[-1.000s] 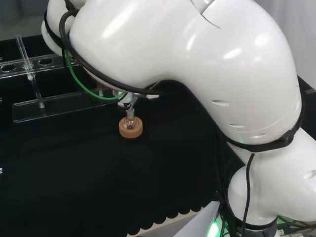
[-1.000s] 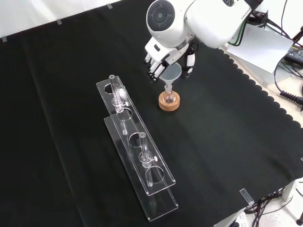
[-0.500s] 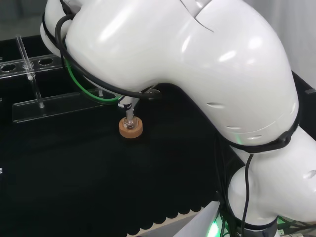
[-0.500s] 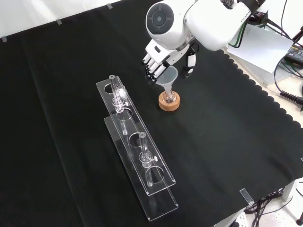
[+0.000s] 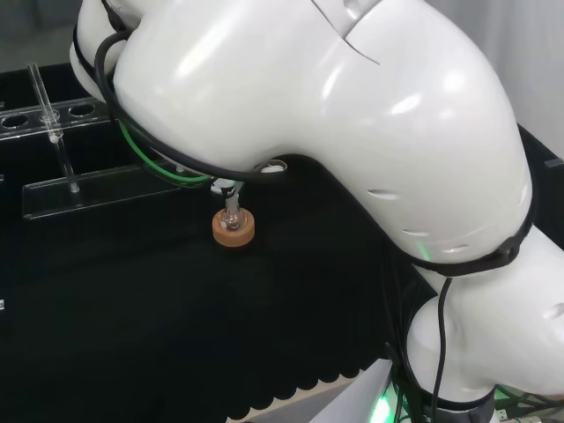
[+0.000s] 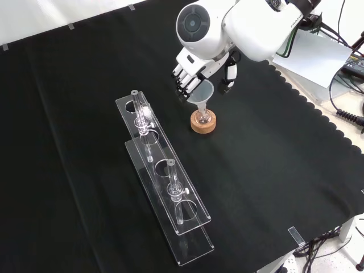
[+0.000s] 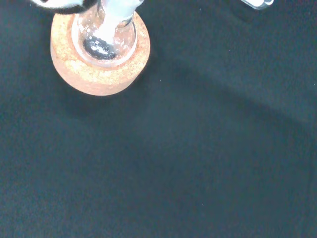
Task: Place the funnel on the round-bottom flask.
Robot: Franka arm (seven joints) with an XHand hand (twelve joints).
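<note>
A small round-bottom flask (image 6: 203,117) sits on a cork ring (image 6: 203,125) in the middle of the cloth. A clear funnel (image 6: 202,93) stands with its stem in the flask's neck, its bowl leaning a little to the left in the front view. The hand (image 6: 196,67) hovers just above and around the bowl, with fingers (image 6: 182,86) to its left and the thumb (image 6: 229,77) to its right, straight and apart from the rim. In the wrist view the funnel's stem (image 7: 117,11) enters the flask (image 7: 103,42) on the cork ring (image 7: 94,74). In the head view the arm's links hide the funnel above the cork ring (image 5: 233,228).
A long clear rack (image 6: 164,190) with two glass tubes stands left of the flask in the front view, and at the far left in the head view (image 5: 84,189). The arm's big white link (image 6: 199,25) overhangs the hand. Papers and cables lie off the cloth's right edge.
The hand has shifted slightly and its fingers and thumb have drawn away from the funnel's bowl. The funnel has settled into the flask's neck and leans slightly left in the front view.
</note>
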